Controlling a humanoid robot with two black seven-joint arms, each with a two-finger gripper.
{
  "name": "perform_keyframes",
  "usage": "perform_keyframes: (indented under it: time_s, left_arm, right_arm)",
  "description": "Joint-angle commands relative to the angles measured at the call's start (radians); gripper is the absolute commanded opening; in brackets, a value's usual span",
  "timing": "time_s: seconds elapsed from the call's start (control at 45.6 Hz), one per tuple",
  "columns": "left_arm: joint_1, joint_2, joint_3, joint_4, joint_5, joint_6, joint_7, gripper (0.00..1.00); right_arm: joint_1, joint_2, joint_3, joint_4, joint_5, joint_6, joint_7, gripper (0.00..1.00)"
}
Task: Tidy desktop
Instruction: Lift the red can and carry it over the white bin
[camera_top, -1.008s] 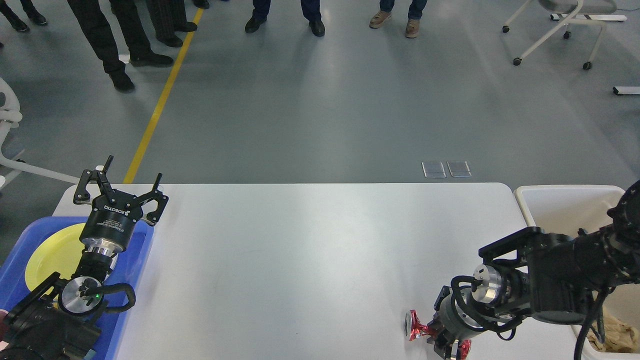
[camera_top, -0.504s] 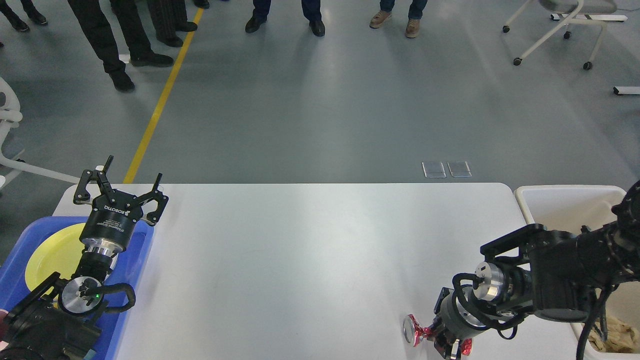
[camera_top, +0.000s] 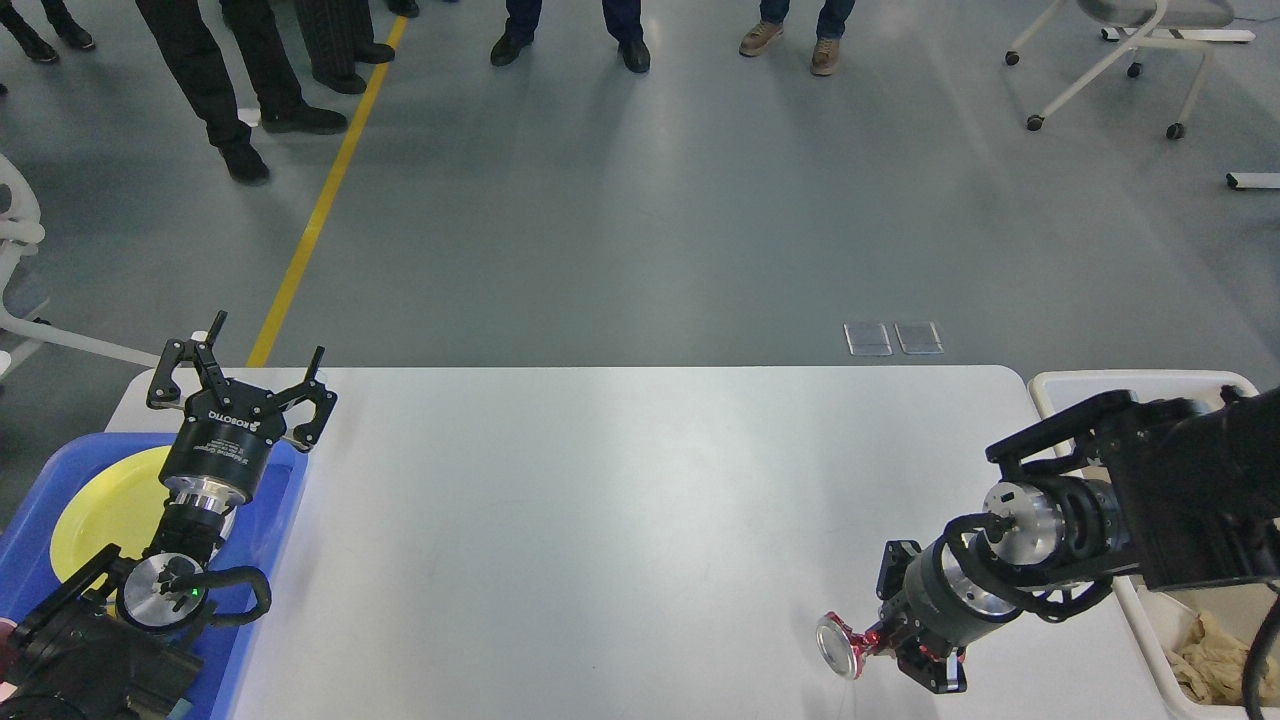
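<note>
The desktop (camera_top: 620, 500) is a large white tabletop with rounded corners. Near its front right a crushed red can (camera_top: 845, 642) with a silver end is held just off the surface, and my right gripper (camera_top: 880, 648) is shut on it. My left gripper (camera_top: 240, 375) hovers open over the far end of the blue tray at the left, holding nothing.
A blue tray (camera_top: 285, 505) with a yellow plate (camera_top: 100, 510) sits at the left edge. A white bin (camera_top: 1130, 400) with crumpled paper stands off the right end. Several people stand on the floor beyond the table, near a yellow line and a wheeled chair (camera_top: 1120, 60).
My right arm has lifted and swung up and to the right with the red can, which has risen slightly off the tabletop. The left arm has not moved.
</note>
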Motion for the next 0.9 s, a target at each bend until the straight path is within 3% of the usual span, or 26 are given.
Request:
perform_keyframes:
  time_s: [0.0, 0.46, 0.592, 0.877]
  left_arm:
    - [0.0, 0.0, -0.001, 0.0, 0.001, 0.0, 0.0, 0.96]
    - [0.0, 0.0, 0.0, 0.0, -0.001, 0.0, 0.0, 0.96]
    - [0.0, 0.0, -0.001, 0.0, -0.001, 0.0, 0.0, 0.96]
    - [0.0, 0.0, 0.0, 0.0, 0.001, 0.0, 0.0, 0.96]
  right_arm:
    - [0.137, -0.008, -0.082, 0.074, -0.123, 0.124, -0.012, 0.0]
    - [0.643, -0.067, -0.209, 0.198, -0.804, 0.649, -0.003, 0.0]
    - [0.718, -0.063, -0.208, 0.21, -0.825, 0.698, 0.002, 0.0]
    - [0.766, -0.063, -0.206, 0.226, -0.867, 0.697, 0.005, 0.0]
